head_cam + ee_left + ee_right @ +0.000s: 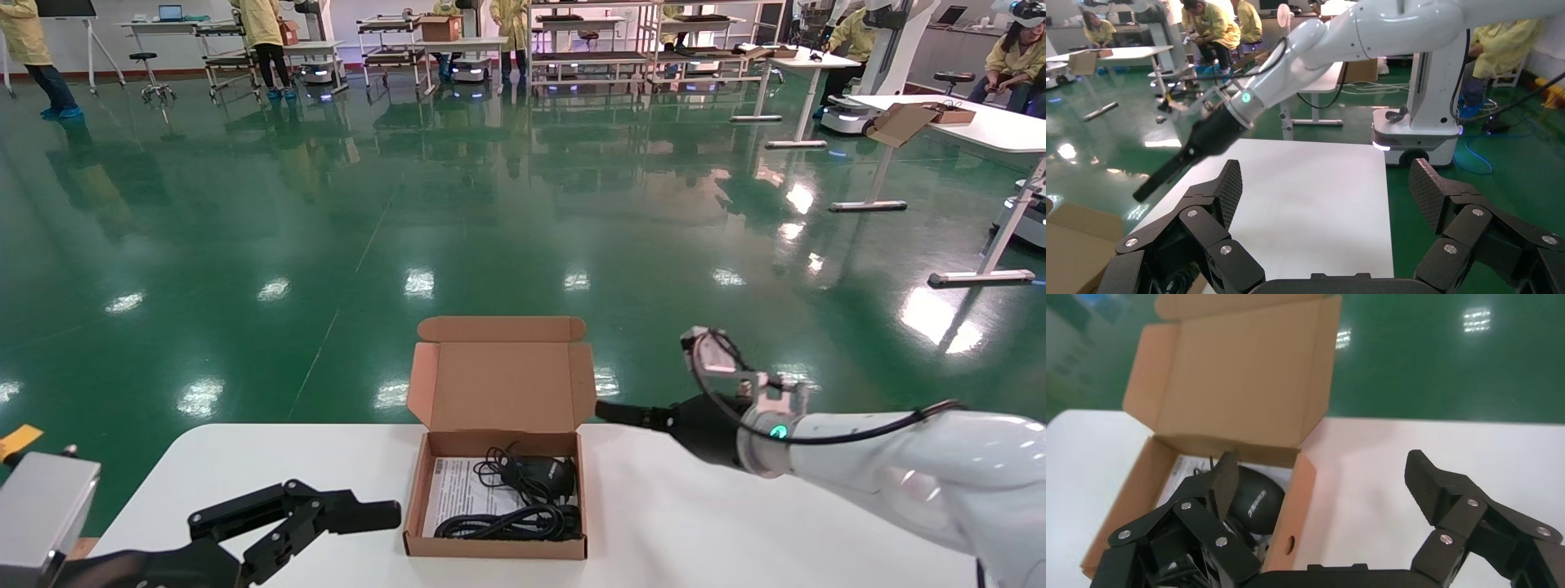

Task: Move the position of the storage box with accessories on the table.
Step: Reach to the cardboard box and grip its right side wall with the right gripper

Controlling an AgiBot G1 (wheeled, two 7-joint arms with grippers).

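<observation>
Nearest me in the head view, my left hand hovers spread off to the left of the box, which lies mid-counter, long axis running away from me, lid upright at the far end. Left wrist view: bare counter, my right arm and a corner of the box. Right wrist view: my right hand gapes astride the box's right wall; I'd grip squarely, keeping the mouse level.

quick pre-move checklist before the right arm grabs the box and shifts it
1. storage box flat on the table, lid up: ok
2. Mouse, cables and leaflet inside: ok
3. Right end effector open, straddling the box's right wall: ok
4. Pads clear of the mouse: ok
5. Left end effector open, apart from the box: ok
6. Table beyond the right wall free for sliding: ok
</observation>
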